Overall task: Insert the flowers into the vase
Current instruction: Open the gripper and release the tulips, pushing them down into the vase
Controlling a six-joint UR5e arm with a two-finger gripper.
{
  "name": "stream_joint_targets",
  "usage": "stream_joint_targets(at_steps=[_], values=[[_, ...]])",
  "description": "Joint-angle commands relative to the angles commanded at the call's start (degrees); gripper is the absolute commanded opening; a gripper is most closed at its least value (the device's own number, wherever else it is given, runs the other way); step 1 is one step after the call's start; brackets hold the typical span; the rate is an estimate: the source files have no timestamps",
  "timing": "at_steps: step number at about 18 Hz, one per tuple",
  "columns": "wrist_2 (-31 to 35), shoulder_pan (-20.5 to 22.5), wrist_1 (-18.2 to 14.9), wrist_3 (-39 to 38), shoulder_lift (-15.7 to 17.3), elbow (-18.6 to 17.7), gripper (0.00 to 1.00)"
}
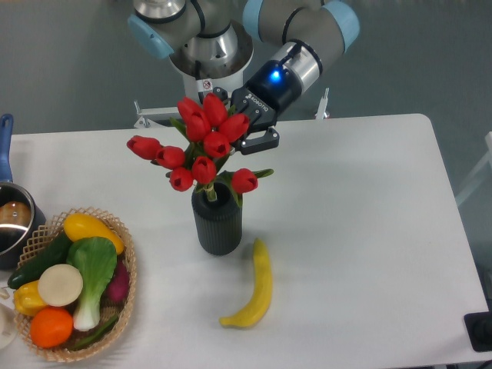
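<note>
Tulips at the vase's mouth, gripper behind them

A banana (257, 288) lies nearest; beyond it the dark ribbed vase (217, 223) stands below the flowers (201, 146), and the gripper (244, 131) sits behind the buds, its jaw state impossible to tell.

1 vase (217, 224), ~10 tulips (201, 146), 1 banana (256, 288), 1 basket (127, 286)

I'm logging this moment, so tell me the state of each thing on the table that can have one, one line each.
flowers: upright, stems down at the vase mouth.
vase: standing upright, not yet holding the stems.
gripper: behind the blooms; jaw state impossible to tell.
banana: lying flat beside the vase.
basket: full of produce.
pot: upright at the table edge.
</note>
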Motion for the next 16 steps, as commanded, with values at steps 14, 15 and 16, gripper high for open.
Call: stream_joint_targets(at_steps=[14, 15, 16], values=[[4.31, 0.18, -0.18, -0.26, -0.88, -0.53, 1.00], [4.31, 0.35, -0.18, -0.26, -0.88, -0.53, 1.00], [4.31, 0.44, -0.18, -0.26, -0.88, -0.53, 1.00]])
